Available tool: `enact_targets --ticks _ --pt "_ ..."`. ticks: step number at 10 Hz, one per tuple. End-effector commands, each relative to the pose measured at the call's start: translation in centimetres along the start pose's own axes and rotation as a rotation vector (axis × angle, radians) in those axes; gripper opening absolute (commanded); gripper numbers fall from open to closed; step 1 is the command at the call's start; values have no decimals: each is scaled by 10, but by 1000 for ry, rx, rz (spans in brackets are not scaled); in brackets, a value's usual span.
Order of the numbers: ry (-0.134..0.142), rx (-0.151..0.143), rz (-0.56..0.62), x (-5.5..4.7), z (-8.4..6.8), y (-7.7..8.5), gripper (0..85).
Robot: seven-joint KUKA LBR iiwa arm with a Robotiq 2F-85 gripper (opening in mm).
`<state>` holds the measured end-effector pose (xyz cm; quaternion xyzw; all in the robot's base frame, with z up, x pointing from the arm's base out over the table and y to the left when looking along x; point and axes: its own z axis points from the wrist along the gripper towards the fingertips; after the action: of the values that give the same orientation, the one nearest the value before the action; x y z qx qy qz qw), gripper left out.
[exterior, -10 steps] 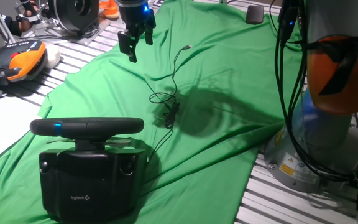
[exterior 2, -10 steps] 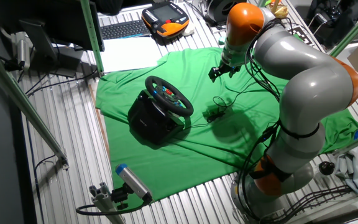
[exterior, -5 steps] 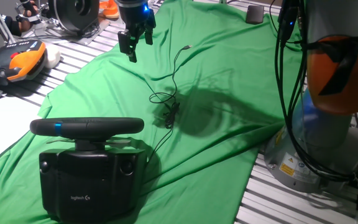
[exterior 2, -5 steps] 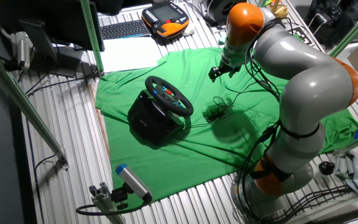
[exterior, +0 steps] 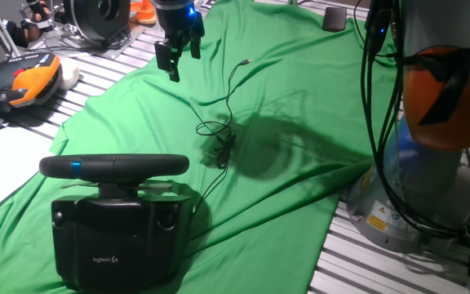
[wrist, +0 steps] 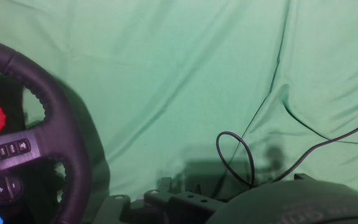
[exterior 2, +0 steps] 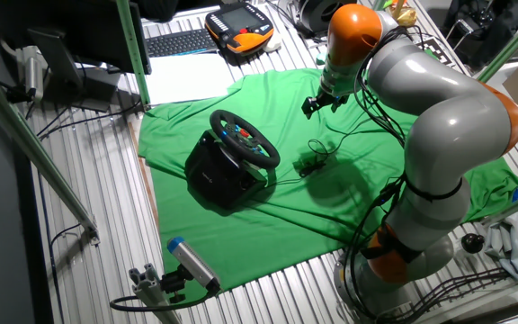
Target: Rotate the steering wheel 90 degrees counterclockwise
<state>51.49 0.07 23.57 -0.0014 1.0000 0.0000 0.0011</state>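
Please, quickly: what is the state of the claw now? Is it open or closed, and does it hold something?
Claw: open, holding nothing, up over the green cloth, well away from the wheel.

The hand view cuts the steering wheel (wrist: 55, 149) off at its left edge — only part of the rim and some buttons show. The hand (exterior: 175, 55) looks big enough in the fixed views to read its finger gap — the fingers never appear in its own camera.
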Motion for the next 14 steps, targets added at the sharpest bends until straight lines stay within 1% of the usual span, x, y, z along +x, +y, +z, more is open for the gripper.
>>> enact_targets --ticks 1,11,14 --pt "256 113 -306 0 0 0 0" --pt "253 113 -311 0 0 0 0" --pt "263 110 -324 0 0 0 0"
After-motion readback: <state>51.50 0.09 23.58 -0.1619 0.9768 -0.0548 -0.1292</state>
